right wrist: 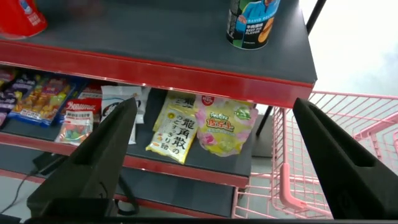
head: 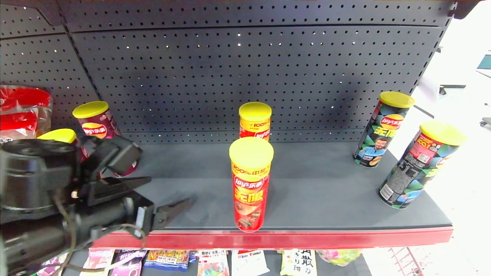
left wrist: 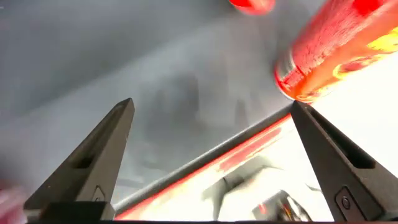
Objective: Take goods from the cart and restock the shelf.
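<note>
A red chip can (head: 250,184) with a yellow lid stands at the front edge of the grey shelf (head: 326,191), and a second red can (head: 255,120) stands behind it. My left gripper (head: 170,189) is open and empty, just left of the front can at the shelf's red lip. In the left wrist view the open fingers (left wrist: 211,106) hover over the shelf edge, with the red can (left wrist: 329,50) beside one fingertip and not touching it. My right gripper (right wrist: 214,106) is open and empty, low in front of the shelf, near the pink cart (right wrist: 323,155).
Two maroon cans (head: 96,122) stand at the shelf's left, behind my left arm, with red bags (head: 23,111) beyond them. Two dark green cans (head: 383,128) (head: 420,165) stand on the right. Snack bags (right wrist: 186,127) fill the lower shelf. Open shelf room lies between the red and green cans.
</note>
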Robot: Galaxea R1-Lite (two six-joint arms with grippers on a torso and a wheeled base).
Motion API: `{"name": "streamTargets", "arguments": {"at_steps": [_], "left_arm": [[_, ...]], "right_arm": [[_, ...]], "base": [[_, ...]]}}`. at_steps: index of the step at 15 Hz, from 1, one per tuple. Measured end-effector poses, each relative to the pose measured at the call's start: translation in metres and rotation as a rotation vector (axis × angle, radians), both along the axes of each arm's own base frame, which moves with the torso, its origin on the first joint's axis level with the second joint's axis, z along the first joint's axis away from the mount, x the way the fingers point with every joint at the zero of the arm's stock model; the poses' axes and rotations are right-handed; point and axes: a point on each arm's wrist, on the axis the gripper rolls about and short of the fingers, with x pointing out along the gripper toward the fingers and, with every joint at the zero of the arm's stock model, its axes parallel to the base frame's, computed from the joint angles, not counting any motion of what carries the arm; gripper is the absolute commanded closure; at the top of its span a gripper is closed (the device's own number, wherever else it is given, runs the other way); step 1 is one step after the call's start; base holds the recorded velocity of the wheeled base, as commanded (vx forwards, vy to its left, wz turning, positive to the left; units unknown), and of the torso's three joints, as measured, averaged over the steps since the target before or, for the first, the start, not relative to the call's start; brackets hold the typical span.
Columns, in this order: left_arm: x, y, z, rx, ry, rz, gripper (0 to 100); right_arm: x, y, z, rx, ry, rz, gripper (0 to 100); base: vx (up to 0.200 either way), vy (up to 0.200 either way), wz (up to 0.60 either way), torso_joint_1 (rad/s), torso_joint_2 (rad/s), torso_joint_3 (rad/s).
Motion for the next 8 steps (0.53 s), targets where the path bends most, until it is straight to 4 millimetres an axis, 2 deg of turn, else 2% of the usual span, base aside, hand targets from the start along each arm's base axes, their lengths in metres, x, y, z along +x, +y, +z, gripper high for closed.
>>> {"name": "streamTargets", "arguments": {"at_steps": [2, 4, 6, 8], "left_arm": [[-0.043, 0.031, 0.016, 0.001, -0.054, 0.089, 0], [-0.098, 0.061, 0.021, 0.013, -0.101, 0.162, 0], [-0.154, 0.089, 0.009, 0.045, -0.139, 0.262, 0], [-0.199, 0.109, -0.016, 0.08, -0.137, 0.394, 0]], "right_arm": [[0.0, 0.0, 0.0, 0.023, 0.005, -0.008, 0], [0.0, 0.0, 0.0, 0.026, -0.005, -0.02, 0], [0.001, 0.0, 0.001, 0.029, -0.027, -0.028, 0], [0.002, 0.0, 0.0, 0.024, -0.022, -0.062, 0]], "base": [[0.0, 0.0, 0.0, 0.0, 0.0, 0.0], [0.0, 0.0, 0.0, 0.0, 0.0, 0.0], [0.0, 0.0, 0.0, 0.0, 0.0, 0.0], [0.0, 0.0, 0.0, 0.0, 0.0, 0.0]]}}
